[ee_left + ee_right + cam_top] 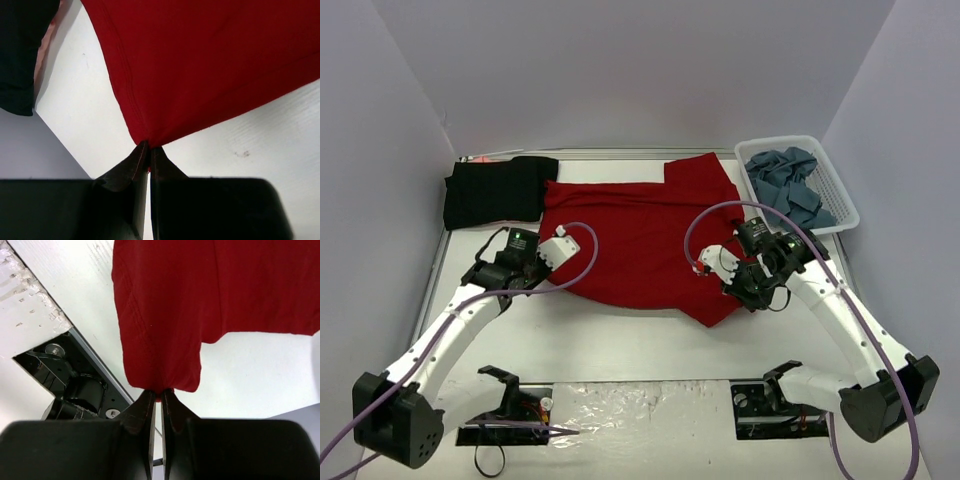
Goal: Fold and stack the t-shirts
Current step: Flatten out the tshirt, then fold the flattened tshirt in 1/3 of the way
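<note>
The dark red t-shirt [630, 240] lies spread across the middle of the white table [650, 340], between the two arms. The left gripper [149, 148] is closed tight on the shirt's near left corner by the stitched hem, and the right gripper [160, 391] is pinched shut on a hemmed flap at its near right. Off to the far left, just touching the red cloth, sits the black t-shirt [495, 190], and at the far right the blue-grey t-shirts [788, 185] lie crumpled in a white lattice basket [842, 208].
</note>
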`<move>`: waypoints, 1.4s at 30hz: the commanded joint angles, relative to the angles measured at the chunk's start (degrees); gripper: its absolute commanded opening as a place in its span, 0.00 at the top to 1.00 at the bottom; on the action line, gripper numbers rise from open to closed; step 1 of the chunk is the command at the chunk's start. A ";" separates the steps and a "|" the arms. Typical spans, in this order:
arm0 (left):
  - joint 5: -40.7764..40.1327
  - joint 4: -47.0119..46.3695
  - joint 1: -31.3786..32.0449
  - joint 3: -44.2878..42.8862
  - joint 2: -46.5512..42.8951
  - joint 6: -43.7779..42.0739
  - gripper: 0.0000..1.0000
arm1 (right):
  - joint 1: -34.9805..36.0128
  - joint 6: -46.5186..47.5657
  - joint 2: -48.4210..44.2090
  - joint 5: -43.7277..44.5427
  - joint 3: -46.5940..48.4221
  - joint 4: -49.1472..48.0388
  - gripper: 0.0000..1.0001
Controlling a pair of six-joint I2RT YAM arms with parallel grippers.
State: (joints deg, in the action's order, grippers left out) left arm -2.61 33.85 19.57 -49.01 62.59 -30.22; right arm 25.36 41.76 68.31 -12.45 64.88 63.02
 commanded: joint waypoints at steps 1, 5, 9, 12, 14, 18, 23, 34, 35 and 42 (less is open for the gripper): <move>-0.55 4.39 0.20 1.90 -4.22 -2.03 0.98 | -0.23 -2.12 -2.74 1.46 1.30 4.91 1.00; -1.26 5.18 0.20 4.62 -8.61 -3.27 0.98 | -0.23 -3.87 -3.71 1.46 1.82 4.74 1.00; 1.19 7.72 0.20 6.03 -10.99 -3.62 0.98 | -0.93 -4.23 -4.42 0.85 2.88 4.83 1.00; 1.21 8.43 0.20 6.65 -12.31 -3.27 0.98 | -1.37 -3.79 -4.42 1.46 2.97 4.83 1.00; 1.64 8.95 0.20 6.83 -12.93 -2.83 0.98 | -1.72 -3.53 -3.72 1.90 3.14 4.39 1.00; 0.59 6.60 0.20 7.79 -13.46 -2.48 0.98 | -2.86 -2.65 -1.00 3.39 4.72 2.11 1.00; -2.31 3.17 0.03 7.27 -10.65 -2.39 0.98 | -5.41 -0.80 5.85 4.36 7.62 -0.01 1.00; -3.45 -2.29 -0.85 4.10 -2.56 -2.65 0.98 | -10.25 2.27 22.02 3.75 22.38 -0.97 1.00; -3.54 -3.42 -1.03 4.02 -2.04 -2.74 0.98 | -10.42 2.28 23.08 3.31 24.22 -0.97 1.00; -2.22 -6.95 -3.31 2.35 4.72 -4.93 0.98 | -10.95 2.98 32.92 2.96 30.73 -1.85 1.00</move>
State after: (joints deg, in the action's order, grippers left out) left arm -4.91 29.82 17.32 -43.97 65.56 -33.39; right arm 14.85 43.66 98.52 -9.50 92.51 59.64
